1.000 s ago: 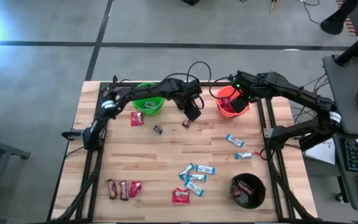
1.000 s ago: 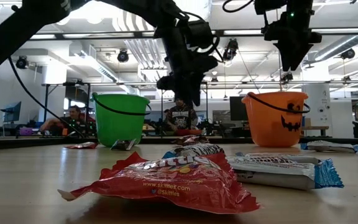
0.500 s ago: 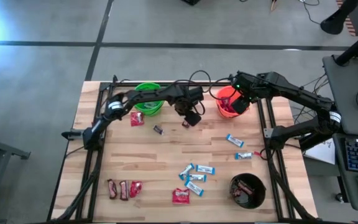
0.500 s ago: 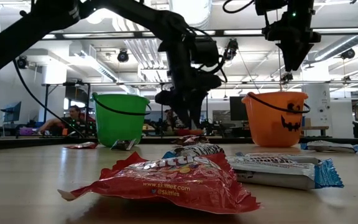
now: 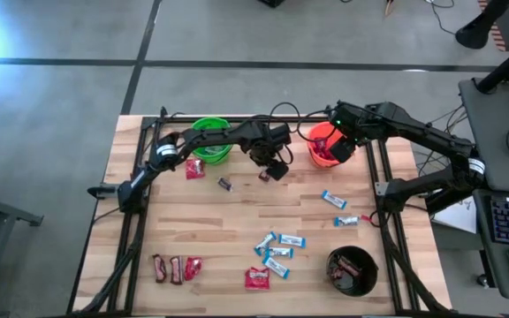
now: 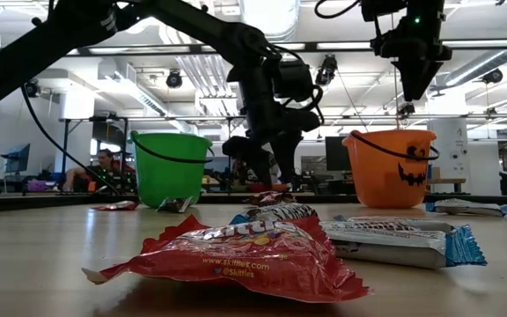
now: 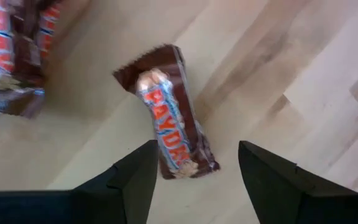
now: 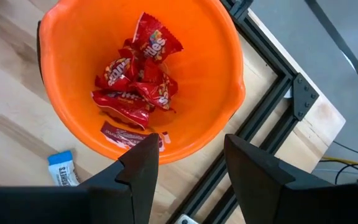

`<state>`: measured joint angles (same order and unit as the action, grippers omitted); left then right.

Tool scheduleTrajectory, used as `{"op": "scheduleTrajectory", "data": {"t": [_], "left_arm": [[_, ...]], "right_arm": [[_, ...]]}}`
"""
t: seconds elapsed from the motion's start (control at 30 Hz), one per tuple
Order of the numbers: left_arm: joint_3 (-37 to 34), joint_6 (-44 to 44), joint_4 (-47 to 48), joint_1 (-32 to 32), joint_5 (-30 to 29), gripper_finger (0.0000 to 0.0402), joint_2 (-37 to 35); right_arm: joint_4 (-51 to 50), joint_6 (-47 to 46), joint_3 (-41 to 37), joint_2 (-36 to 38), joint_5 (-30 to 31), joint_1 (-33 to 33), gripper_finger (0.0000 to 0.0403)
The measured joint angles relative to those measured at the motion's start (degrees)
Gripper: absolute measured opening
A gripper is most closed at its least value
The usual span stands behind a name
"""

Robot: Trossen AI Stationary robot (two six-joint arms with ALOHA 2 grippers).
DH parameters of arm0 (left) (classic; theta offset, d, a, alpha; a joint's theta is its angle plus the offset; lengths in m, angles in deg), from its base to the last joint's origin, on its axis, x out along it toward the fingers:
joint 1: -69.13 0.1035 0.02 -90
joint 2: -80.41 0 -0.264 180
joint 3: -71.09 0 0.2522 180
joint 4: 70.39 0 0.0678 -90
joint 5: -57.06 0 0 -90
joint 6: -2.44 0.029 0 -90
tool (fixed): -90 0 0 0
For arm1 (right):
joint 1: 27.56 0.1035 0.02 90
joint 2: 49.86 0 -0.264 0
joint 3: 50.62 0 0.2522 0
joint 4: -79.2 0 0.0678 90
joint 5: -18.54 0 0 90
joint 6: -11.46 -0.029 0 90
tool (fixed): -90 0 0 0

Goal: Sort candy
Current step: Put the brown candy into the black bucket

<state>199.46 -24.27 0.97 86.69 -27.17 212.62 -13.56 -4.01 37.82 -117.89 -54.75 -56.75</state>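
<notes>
A brown PayDay candy bar (image 7: pixel 173 118) lies flat on the wooden table, between the green bucket (image 5: pixel 210 141) and the orange bucket (image 5: pixel 330 146). My left gripper (image 7: pixel 194 177) stands open just above it, pointing down, with a finger on either side of one end of the bar and touching nothing. Seen from above, this gripper (image 5: pixel 273 168) is at the table's far middle. My right gripper (image 8: pixel 191 165) hangs open and empty over the orange bucket (image 8: pixel 142 74), which holds several red packets. More candy lies scattered over the table.
Near my left gripper lie a red packet (image 5: pixel 194 169) and a small dark bar (image 5: pixel 225 185). Light-blue bars (image 5: pixel 277 252) and a red packet (image 5: pixel 256 279) lie at the near middle. Brown bars (image 5: pixel 166 268) lie near left. A black bucket (image 5: pixel 352 271) stands near right.
My left gripper has come down toward the brown bar on the table, rolled a little, and opened wider. The bar has stayed where it lay.
</notes>
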Motion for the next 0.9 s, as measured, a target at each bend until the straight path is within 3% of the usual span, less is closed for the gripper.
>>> {"op": "scheduleTrajectory", "data": {"t": [0.53, 0.9], "left_arm": [[-0.04, -0.84, -0.05, 0.15, -2.07, 0.0210, 0.00], [-6.12, -1.34, -4.08, 0.17, -1.77, 0.0210, -0.02]], "right_arm": [[0.00, 0.73, 0.00, 0.00, -0.04, 0.02, 0.0173], [-0.02, 0.75, 0.00, 0.00, -0.09, 0.04, 0.0173]]}}
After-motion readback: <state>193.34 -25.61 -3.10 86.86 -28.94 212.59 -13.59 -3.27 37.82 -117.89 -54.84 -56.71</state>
